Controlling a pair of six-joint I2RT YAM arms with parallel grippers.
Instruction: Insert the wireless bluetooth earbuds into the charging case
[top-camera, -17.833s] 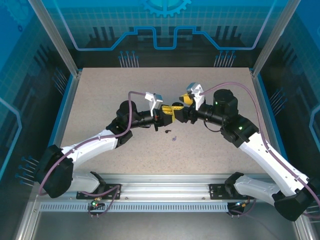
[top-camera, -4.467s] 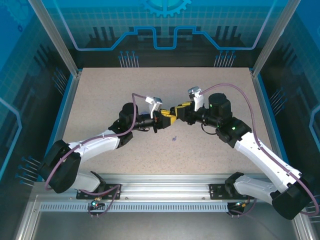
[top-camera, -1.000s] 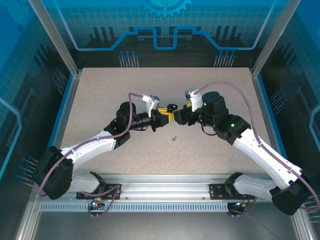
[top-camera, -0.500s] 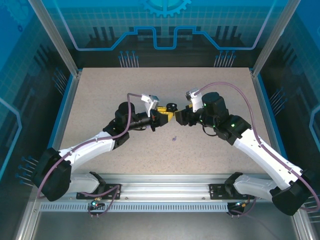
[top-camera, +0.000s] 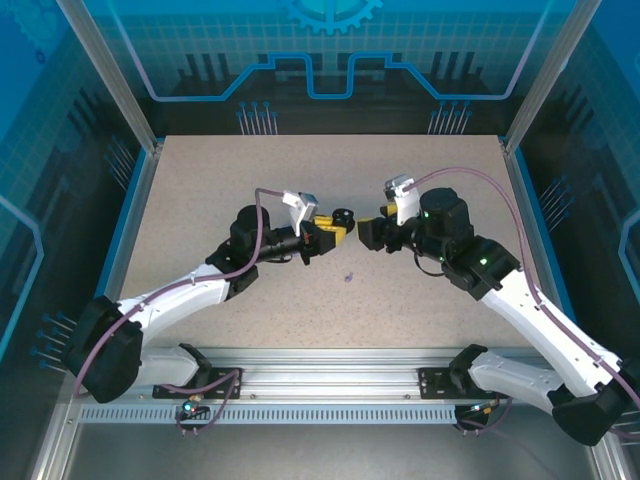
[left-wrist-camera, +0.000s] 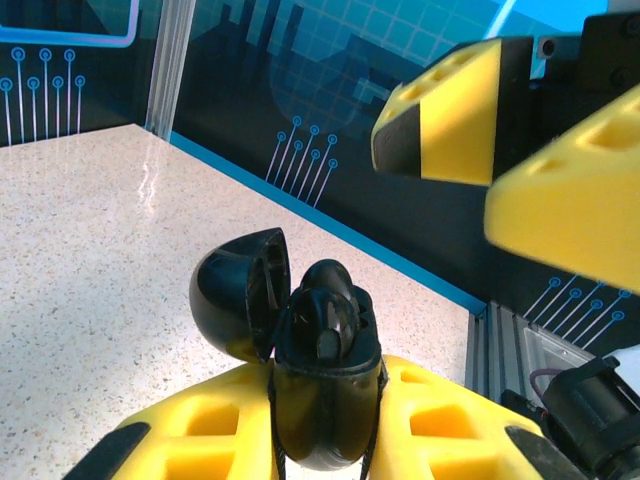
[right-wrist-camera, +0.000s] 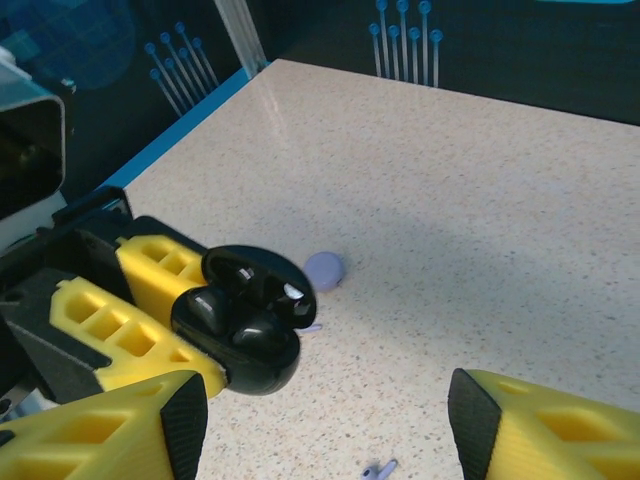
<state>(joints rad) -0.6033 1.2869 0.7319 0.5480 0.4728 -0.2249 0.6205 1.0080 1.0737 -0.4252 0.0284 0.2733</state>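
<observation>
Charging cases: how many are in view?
2. Black case, lid open, held in the jaws of the left gripper; lavender case on the table near it. Others may be hidden.

Both arms bend inward, and their wrists face each other. The left gripper (top-camera: 330, 233) grips a black case (top-camera: 344, 215). The right gripper (top-camera: 370, 232) stands just beside it, jaws spread wide.

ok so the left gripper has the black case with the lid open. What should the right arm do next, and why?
Probably tip the lid shut with a right gripper finger. The left gripper is clamped on the black case. Both wells look filled with black buds, though that is hard to confirm, and the right jaws stand open and empty beside it.
</observation>
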